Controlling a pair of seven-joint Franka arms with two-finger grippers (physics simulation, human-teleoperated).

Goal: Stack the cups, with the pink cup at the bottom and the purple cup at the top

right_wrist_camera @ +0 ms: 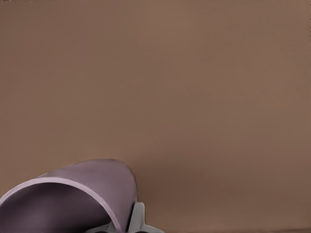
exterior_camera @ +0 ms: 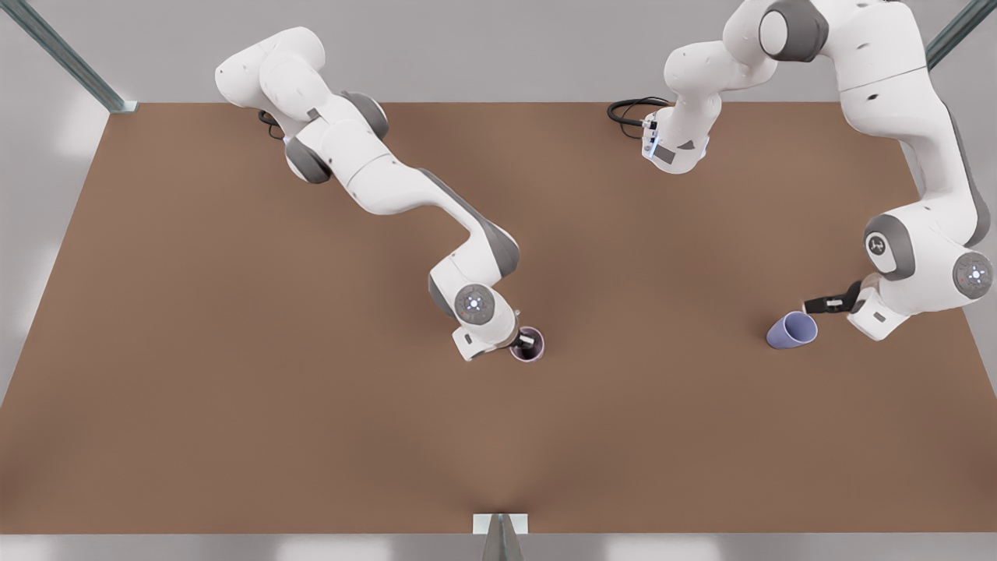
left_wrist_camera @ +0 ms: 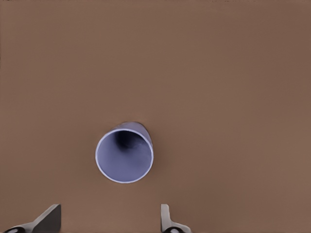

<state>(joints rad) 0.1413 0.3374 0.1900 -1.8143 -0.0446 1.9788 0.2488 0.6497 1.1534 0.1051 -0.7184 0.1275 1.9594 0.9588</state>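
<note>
Right gripper [exterior_camera: 526, 344] pinches the pink cup [exterior_camera: 529, 345] rim at table centre; left gripper [exterior_camera: 818, 302], fingers apart, should drop squarely over the purple cup [exterior_camera: 791, 330] at its seven o'clock.

The right wrist view's edge cut off most of the pink cup [right_wrist_camera: 92, 194]; one finger [right_wrist_camera: 137, 218] of the right pincer [exterior_camera: 526, 344] showed past its wall. In the front view the wrist hid part of that cup. The left pincer [left_wrist_camera: 109, 221] showed fingertips only, cut by the frame edge.
</note>
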